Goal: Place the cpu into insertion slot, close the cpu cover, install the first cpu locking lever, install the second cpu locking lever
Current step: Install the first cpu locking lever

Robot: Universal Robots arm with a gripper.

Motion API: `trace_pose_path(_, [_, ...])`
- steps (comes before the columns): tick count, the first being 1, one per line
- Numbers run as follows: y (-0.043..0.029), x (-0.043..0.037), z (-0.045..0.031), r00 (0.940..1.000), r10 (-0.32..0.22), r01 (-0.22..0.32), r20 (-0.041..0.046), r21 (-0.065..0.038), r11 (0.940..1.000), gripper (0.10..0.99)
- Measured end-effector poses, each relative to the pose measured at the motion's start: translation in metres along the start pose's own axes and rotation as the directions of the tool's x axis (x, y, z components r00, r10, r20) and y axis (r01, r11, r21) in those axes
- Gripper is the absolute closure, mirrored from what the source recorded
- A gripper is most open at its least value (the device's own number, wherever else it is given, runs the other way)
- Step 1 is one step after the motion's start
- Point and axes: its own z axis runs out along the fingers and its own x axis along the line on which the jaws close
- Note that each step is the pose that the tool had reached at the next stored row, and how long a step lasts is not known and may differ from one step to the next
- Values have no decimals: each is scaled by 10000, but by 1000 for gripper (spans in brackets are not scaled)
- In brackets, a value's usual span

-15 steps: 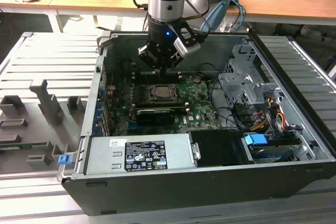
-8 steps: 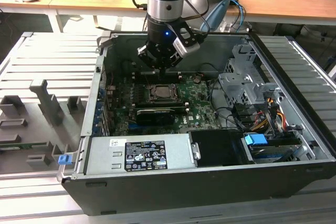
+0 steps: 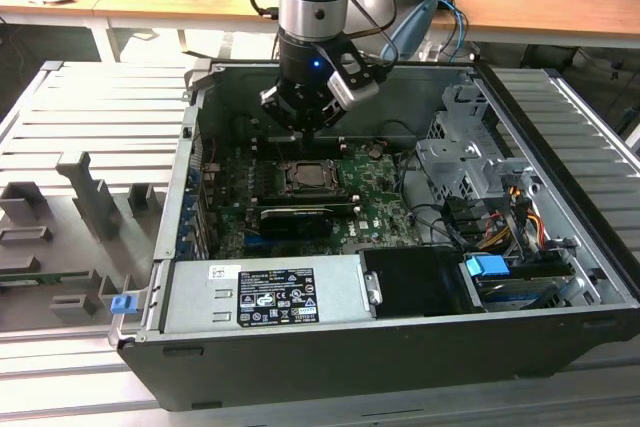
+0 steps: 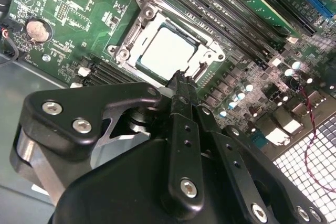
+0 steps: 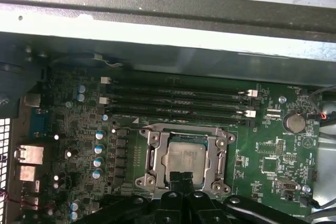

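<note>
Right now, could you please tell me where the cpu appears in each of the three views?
Exterior view: cpu on the motherboard, below the end effector.
Second wrist view: cpu just beyond the end effector.
First wrist view: cpu just beyond the end effector too.
Shared landmark: the silver cpu cover framing it.

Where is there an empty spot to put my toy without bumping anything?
Bare table slats lie beyond the case wall on the exterior view's right, and past the grey fixtures on its left. The green board is crowded, with the gripper right by the cpu.
</note>
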Motion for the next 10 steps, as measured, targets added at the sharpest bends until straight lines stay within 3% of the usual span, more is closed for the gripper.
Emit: trace_pose_path(10, [2, 21, 0, 10000, 0, 0, 0, -1, 10000, 980])
